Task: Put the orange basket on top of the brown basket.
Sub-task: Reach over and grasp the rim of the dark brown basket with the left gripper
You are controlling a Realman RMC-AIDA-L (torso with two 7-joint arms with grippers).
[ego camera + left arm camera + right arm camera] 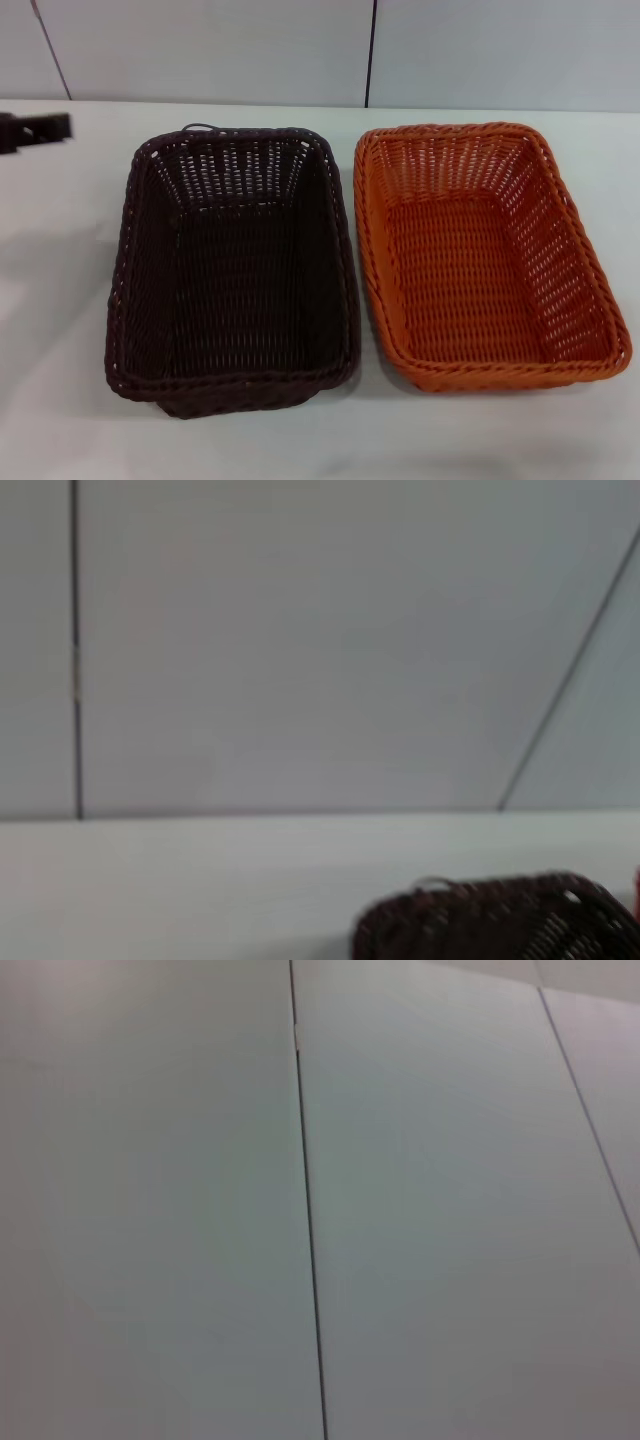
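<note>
Orange basket point(490, 255) sitting beside brown basket point(235, 265) on table point(60, 330); left gripper point(35, 130) hanging well apart at far left, finger state unreadable.

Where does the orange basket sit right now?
In the head view, the orange basket sits upright on the white table on the robot's right, close beside the brown basket on its left, not stacked on it and held by neither tool.
</note>
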